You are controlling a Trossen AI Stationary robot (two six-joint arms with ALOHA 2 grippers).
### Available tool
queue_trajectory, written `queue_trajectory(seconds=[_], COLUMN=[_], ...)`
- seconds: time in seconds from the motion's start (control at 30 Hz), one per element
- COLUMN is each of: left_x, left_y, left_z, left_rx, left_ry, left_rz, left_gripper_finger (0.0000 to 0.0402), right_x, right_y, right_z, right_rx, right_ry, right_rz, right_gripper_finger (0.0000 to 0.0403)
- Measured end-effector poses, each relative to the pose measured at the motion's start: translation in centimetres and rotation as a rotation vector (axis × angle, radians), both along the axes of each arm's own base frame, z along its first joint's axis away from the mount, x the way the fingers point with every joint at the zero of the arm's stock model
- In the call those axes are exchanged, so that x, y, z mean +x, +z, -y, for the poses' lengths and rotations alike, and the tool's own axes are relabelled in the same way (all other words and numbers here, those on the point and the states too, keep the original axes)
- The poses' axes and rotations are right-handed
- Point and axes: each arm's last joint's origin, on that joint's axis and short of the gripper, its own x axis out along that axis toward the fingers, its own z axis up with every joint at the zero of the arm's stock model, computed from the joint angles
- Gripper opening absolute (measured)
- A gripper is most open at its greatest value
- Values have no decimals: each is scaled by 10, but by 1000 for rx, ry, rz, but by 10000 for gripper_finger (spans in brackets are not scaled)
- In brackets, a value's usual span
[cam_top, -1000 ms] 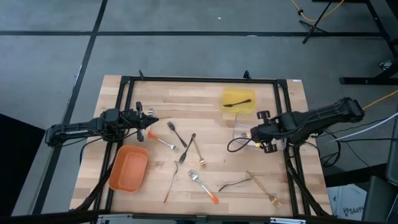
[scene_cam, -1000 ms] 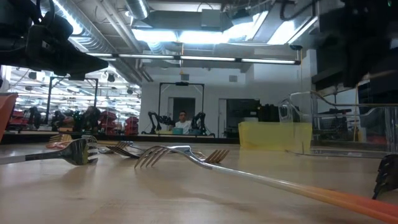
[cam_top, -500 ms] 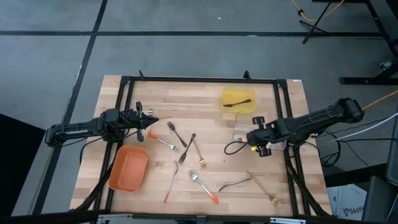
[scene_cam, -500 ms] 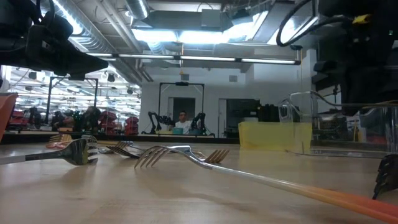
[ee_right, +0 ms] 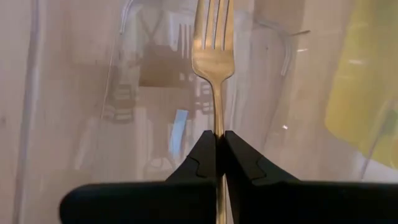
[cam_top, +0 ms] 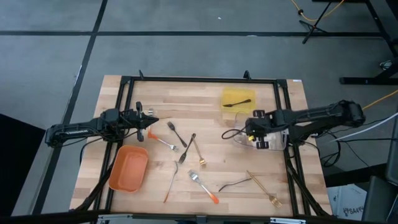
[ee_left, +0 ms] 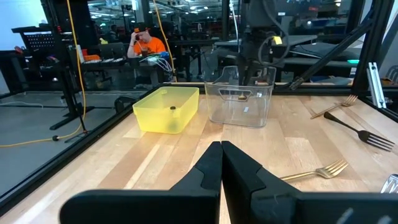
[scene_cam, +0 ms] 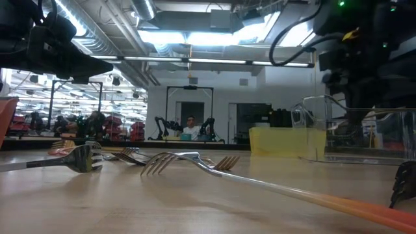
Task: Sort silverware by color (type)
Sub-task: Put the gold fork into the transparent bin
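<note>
My right gripper stands over the clear tray at the table's right side, shut on a gold fork. My left gripper waits shut, empty, near the left edge, beyond the orange tray. The yellow tray holds one dark fork. Lying flat on the table's middle and near part are several forks: dark ones, gold ones, and silver ones with orange handles. My right gripper pinches the gold fork's stem just behind the head, between its two fingers. The fork lies across the fingers, tines pointing left. The fingers come from above, pointing down into the clear tray. Whether the tines touch the tray's floor I cannot tell.
A black frame rims the table. The yellow tray stands just beyond the clear tray on the far side. A cable loop hangs by the right gripper. People and other arms show in the room behind.
My right gripper has come down over the clear tray with the gold fork still in its fingers. The left arm and the forks on the table have stayed put.
</note>
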Motion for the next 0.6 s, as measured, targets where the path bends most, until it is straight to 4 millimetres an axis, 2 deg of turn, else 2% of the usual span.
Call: queue_trajectory(seconds=[0.3, 0.6], left_x=[0, 0], left_y=[0, 0], left_z=[0, 0], left_rx=[0, 0], left_ry=[0, 0], left_rz=[0, 0], left_gripper_finger=[0, 0], right_x=[-2, 4], right_y=[-3, -15], right_z=[15, 15], right_rx=[30, 81], right_ry=[-52, -24], right_rz=[-17, -90], right_gripper_finger=[3, 3])
